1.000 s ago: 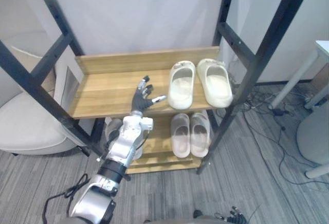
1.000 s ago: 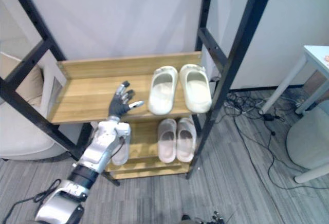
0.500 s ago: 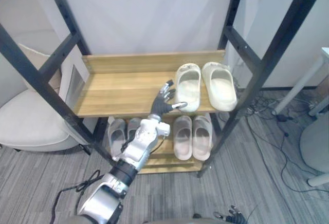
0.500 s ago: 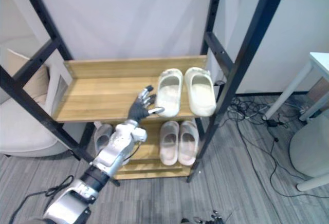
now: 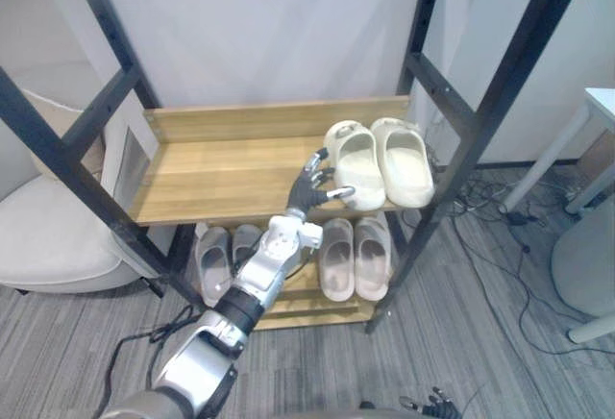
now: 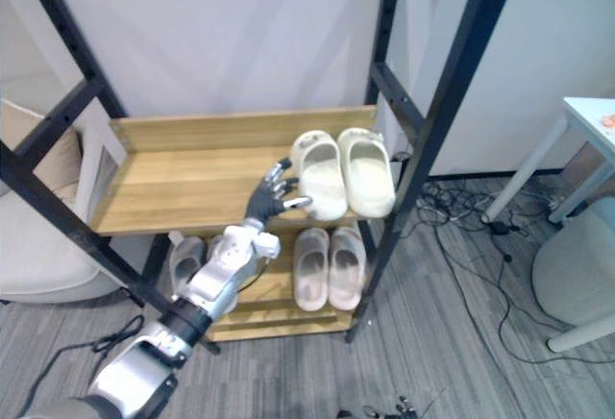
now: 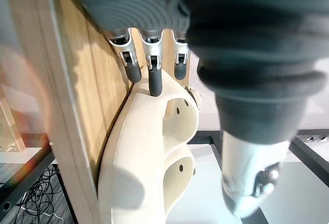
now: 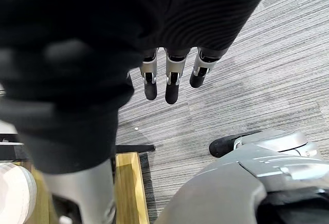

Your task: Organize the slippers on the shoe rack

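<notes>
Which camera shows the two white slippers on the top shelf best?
Left eye view: both cream slippers lie whole, side by side on the top shelf. The right eye view matches. The left wrist view shows part, very close, left hand touching.

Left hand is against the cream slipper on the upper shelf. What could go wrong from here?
1. The left hand only touches the left cream slipper on its side with straight fingers and has no grip on it; more pushing may twist it.
2. That slipper lies against the right cream slipper at the right end of the upper shelf; pushing might shove that one off.
3. Both heels sit near the front edge and could drop.
</notes>
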